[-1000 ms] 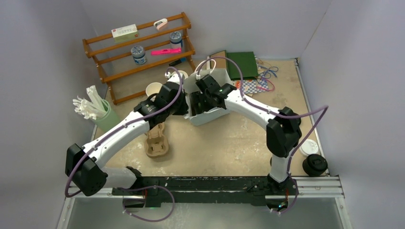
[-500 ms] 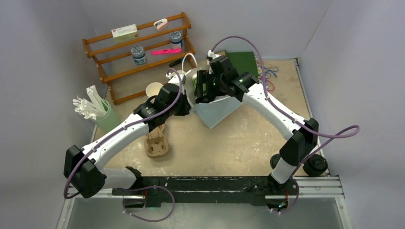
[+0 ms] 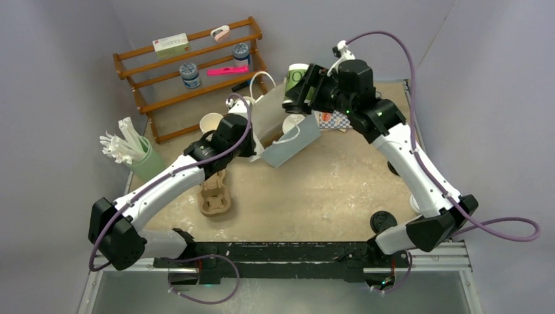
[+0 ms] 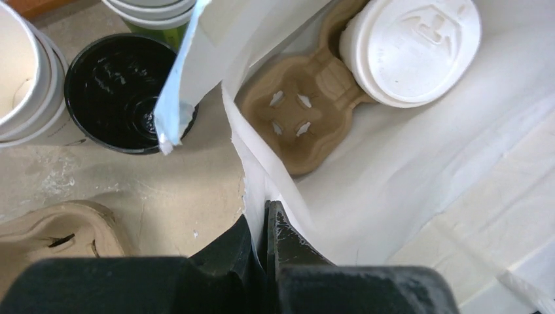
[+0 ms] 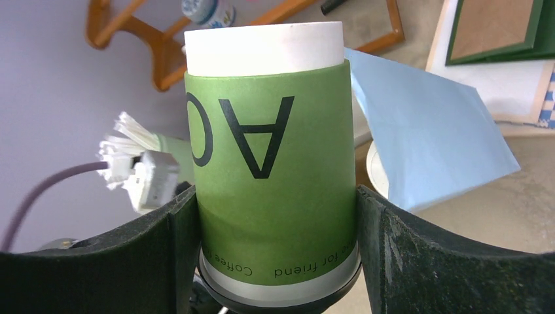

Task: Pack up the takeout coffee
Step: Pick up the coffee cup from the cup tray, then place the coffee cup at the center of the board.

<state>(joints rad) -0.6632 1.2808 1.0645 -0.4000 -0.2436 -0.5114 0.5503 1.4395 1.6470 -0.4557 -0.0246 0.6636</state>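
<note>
Nearest us, the left gripper [image 4: 265,212] is pinched shut on the rim of the white paper bag [image 3: 288,149], holding its mouth open; inside, a white-lidded cup [image 4: 409,49] sits in a pulp carrier [image 4: 307,124] beside an empty pocket; farther right, the right gripper [image 5: 275,193], held high, clamps the green-sleeved cup [image 5: 271,144], its long axis running across the fingers; we judge the bag mouth lies below and near-left of it.

Robot lab test cell: bare grey walls [image 3: 59,78], metal mounting rail [image 3: 451,256], tabletop [image 3: 314,196] of staged café props
</note>
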